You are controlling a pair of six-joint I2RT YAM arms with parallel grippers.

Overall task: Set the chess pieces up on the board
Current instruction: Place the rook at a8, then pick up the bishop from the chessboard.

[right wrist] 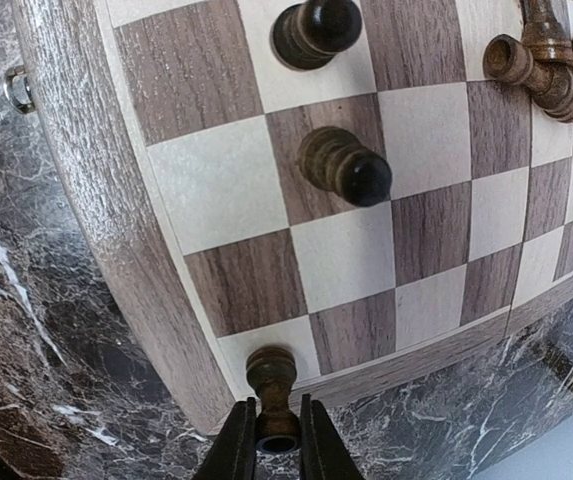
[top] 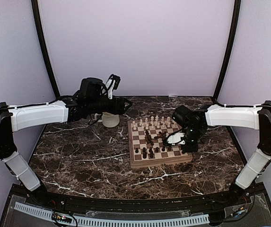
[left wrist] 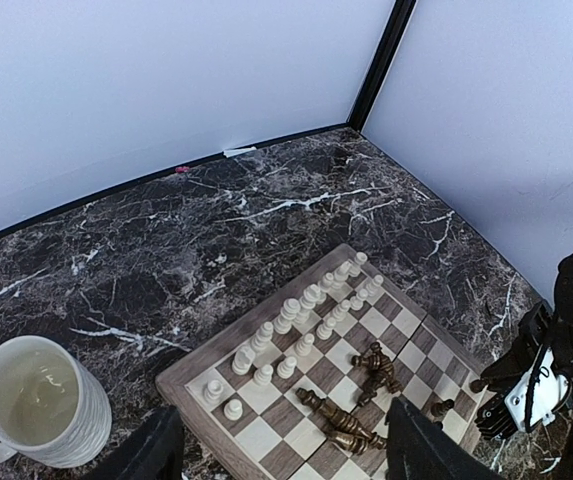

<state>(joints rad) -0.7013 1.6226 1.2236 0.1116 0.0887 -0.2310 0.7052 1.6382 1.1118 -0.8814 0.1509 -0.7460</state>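
Gripping a dark chess piece (right wrist: pixel 271 378) on the board's (right wrist: pixel 96 200) corner.
The right gripper (right wrist: pixel 276 442) is clamping it; the left gripper (left wrist: pixel 286 445) is hanging, fingers apart.

Top + wrist cams, board (top: pixel 160 162) shared

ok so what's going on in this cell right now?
Chess setup, partway done. The right fingers are closed on a dark piece at a corner square of the board. The white pieces stand in two rows along the far side. A few dark ones stand, and the toppled dark pieces lie in a heap mid-board. The left fingers are open and empty, hovering behind the board near the mug.
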